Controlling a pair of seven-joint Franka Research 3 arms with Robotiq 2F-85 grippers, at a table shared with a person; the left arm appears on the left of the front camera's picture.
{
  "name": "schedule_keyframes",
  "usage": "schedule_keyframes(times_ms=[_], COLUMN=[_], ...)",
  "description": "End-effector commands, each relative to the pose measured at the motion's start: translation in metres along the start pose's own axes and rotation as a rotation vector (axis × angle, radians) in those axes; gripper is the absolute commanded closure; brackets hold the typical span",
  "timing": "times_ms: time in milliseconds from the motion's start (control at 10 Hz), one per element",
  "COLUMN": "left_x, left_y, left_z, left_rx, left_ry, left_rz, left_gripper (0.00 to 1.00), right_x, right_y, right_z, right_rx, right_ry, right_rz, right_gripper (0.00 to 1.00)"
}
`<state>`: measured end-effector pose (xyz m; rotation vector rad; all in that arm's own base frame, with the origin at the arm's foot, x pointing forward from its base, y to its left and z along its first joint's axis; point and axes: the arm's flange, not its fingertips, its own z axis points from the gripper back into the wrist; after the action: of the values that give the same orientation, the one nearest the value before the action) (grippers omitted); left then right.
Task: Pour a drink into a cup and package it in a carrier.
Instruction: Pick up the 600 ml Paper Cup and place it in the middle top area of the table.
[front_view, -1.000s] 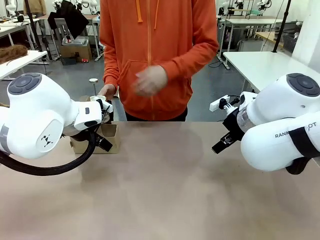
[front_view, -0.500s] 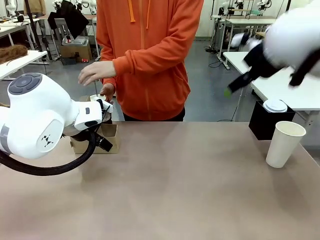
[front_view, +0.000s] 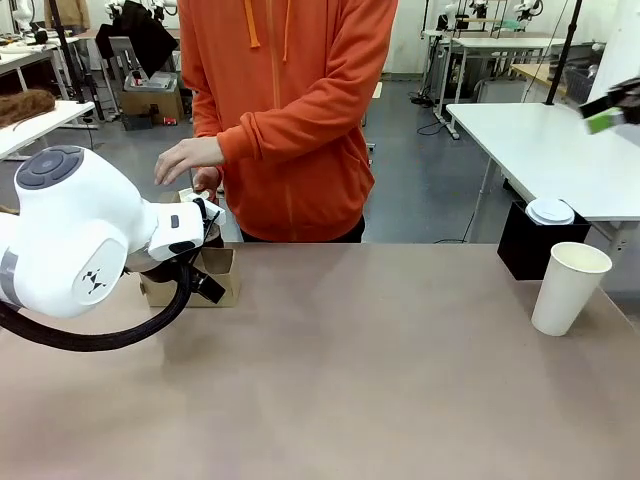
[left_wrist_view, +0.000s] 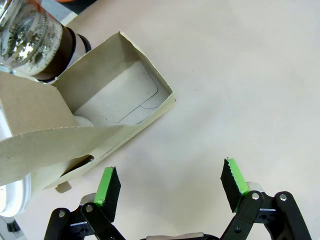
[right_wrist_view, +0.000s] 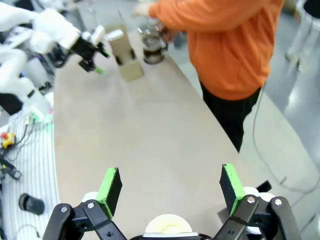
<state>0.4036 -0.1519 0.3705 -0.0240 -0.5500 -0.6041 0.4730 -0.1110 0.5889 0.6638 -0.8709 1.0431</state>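
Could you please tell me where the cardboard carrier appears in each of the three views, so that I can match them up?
Front view: the carrier sits at the table's left, partly behind the left arm.
Left wrist view: the carrier is upper left, just beyond the open left gripper.
Right wrist view: the carrier is top centre-left, far across the table.
Shared landmark: the glass jug stands beside it in both wrist views.

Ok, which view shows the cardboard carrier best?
The left wrist view: the carrier is close, one empty compartment in plain sight. In the front view the left arm hides part of the carrier; in the right wrist view it is small and far off.
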Motion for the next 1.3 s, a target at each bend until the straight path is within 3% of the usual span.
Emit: schedule_keyframes(times_ms=[0, 200, 300, 900, 1000, 1100, 1200], left_x=[0.0, 0.0, 0.0, 0.0, 0.0, 0.0, 0.0], left_y=[0.0, 0.0, 0.0, 0.0, 0.0, 0.0, 0.0], left_z=[0.0, 0.0, 0.0, 0.0, 0.0, 0.0, 0.0], left_rx=[-0.001, -0.001, -0.001, -0.001, -0.001, -0.001, -0.001], left_ry=[0.0, 0.0, 0.0, 0.0, 0.0, 0.0, 0.0], left_rz=[0.0, 0.0, 0.0, 0.0, 0.0, 0.0, 0.0], left_gripper=[0.0, 0.0, 0.0, 0.0, 0.0, 0.0, 0.0], right_x=[-0.052, -0.108, -0.127, -0.152, -0.157, -0.185, -0.222], right_y=[-0.023, -0.023, -0.029, -0.03, -0.038, -0.056, -0.062], right_z=[0.012, 0.021, 0.017, 0.011, 0.004, 0.005, 0.004], right_rx=[0.087, 0.055, 0.057, 0.039, 0.046, 0.024, -0.038], right_ry=[-0.19, -0.379, -0.421, -0.431, -0.522, -0.623, -0.665], right_rz=[0.12, 0.216, 0.158, 0.133, 0.095, 0.023, 0.019], right_gripper=[0.0, 0.0, 0.0, 0.0, 0.0, 0.0, 0.0])
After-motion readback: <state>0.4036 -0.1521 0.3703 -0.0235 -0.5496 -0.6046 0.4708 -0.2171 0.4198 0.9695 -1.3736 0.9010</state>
